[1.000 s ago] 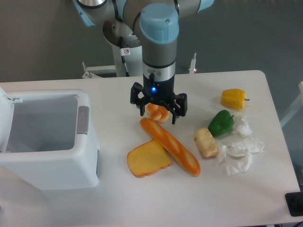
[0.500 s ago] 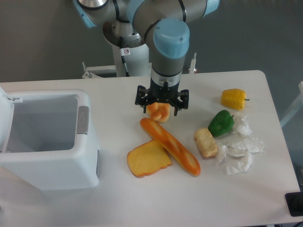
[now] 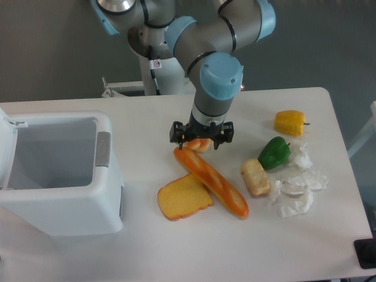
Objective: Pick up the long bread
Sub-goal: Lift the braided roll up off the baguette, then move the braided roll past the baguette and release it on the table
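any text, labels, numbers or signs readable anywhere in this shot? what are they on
No text can be read anywhere in this view.
Small white sticker with a red mark on the robot's base column: too small and blurred to read.
The long bread, the toast slice, the white bin and the gripper show no print.

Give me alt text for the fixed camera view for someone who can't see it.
A robot arm's end effector hangs low over the upper end of the long bread, which lies diagonally on a white table. A toast slice touches the loaf; a white bin stands left, peppers right.
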Robot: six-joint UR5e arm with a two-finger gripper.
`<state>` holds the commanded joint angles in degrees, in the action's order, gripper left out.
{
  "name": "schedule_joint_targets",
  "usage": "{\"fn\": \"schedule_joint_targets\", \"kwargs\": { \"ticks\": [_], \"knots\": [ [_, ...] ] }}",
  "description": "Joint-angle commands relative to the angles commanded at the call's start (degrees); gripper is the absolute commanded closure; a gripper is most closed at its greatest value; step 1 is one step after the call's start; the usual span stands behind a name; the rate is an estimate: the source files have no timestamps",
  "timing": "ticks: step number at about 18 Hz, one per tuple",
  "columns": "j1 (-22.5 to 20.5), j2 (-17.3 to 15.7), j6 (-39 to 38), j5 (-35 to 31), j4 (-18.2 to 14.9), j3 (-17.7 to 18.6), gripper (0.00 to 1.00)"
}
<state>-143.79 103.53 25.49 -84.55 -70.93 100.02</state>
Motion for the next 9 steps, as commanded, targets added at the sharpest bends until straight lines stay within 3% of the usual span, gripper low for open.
{"fn": "schedule_joint_targets", "kwargs": {
  "ticks": [9],
  "knots": [
    [0.61, 2.37, -1.85, 0.09, 0.18, 0.00, 0.00]
  ]
}}
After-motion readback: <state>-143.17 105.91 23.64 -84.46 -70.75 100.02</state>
